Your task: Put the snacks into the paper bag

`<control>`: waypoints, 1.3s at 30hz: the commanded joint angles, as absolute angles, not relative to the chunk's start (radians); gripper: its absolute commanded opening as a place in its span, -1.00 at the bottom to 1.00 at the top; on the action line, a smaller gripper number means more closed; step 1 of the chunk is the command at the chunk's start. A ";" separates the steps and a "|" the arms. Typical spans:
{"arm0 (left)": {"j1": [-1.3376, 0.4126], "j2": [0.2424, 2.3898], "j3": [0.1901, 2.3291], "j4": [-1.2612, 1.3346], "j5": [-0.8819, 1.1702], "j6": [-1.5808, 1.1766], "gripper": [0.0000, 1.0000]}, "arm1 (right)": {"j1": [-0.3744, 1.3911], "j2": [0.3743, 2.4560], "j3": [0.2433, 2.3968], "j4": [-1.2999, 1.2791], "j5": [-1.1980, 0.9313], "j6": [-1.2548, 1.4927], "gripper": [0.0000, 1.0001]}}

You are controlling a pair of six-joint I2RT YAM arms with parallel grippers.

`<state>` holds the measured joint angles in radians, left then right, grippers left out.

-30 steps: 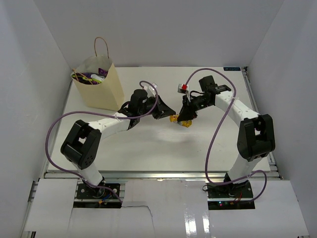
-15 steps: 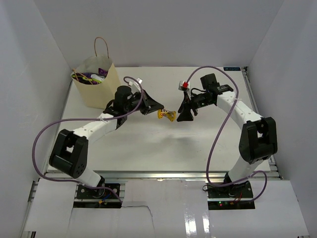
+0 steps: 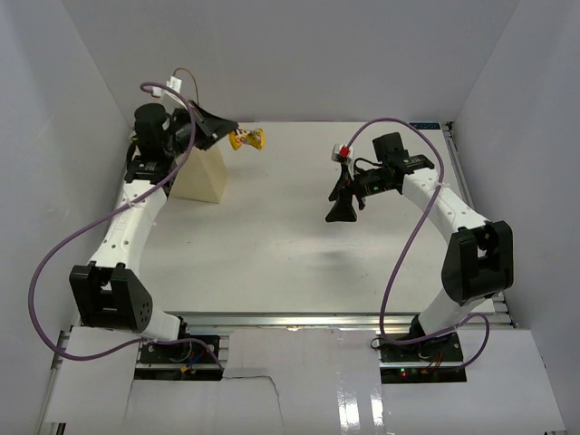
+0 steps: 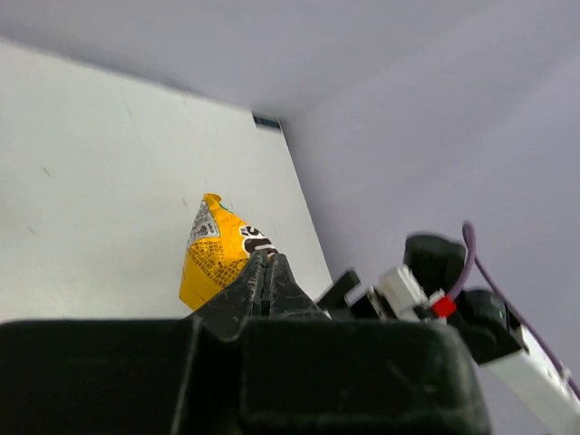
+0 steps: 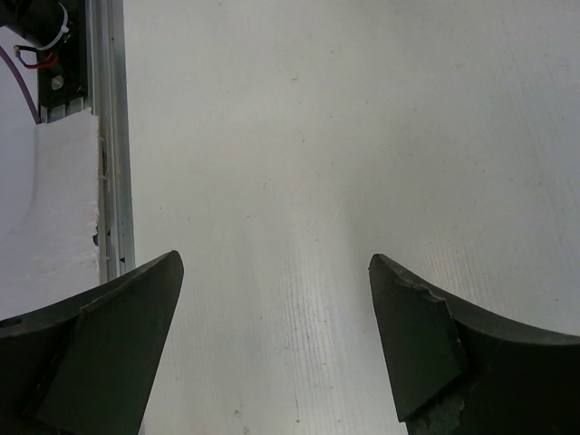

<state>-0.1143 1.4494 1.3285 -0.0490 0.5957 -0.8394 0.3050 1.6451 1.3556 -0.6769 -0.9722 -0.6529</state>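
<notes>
My left gripper (image 3: 228, 136) is raised at the back left, shut on a yellow snack packet (image 3: 247, 139) that hangs just right of the cream paper bag (image 3: 201, 177). In the left wrist view the jaws (image 4: 265, 263) pinch the packet's (image 4: 215, 249) lower edge. The left arm covers most of the bag's mouth, so what is inside is hidden. My right gripper (image 3: 342, 210) hangs over the middle-right of the table, pointing down. In the right wrist view its fingers (image 5: 118, 326) stand wide apart with only bare table between them (image 5: 276, 267).
White walls close in the table (image 3: 299, 245) on three sides. An aluminium rail (image 5: 107, 136) runs along the table's edge in the right wrist view. The right arm (image 4: 471, 317) shows at the lower right of the left wrist view.
The right gripper let go of the yellow packet and opened wide. The left gripper took it and carried it up and back left, to beside the bag.
</notes>
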 commanded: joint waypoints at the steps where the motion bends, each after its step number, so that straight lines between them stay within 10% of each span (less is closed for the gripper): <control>1: -0.052 1.425 1.462 -0.121 0.477 -0.761 -1.00 | 0.293 1.598 1.332 -0.661 -0.980 -0.650 0.80; 11: -0.005 1.537 1.667 -0.259 0.063 -0.606 -1.00 | 0.262 1.580 1.310 -0.661 -0.962 -0.649 0.81; 31: 0.064 1.559 1.657 -0.285 -0.086 -0.537 -0.85 | 0.219 1.545 1.296 -0.663 -0.910 -0.623 0.81; 35: 0.071 1.560 1.681 -0.308 -0.058 -0.532 0.50 | 0.219 1.540 1.301 -0.663 -0.900 -0.612 0.80; 39: 0.071 1.545 1.703 -0.276 0.095 -0.528 0.89 | 0.219 1.517 1.313 -0.655 -0.810 -0.575 0.80</control>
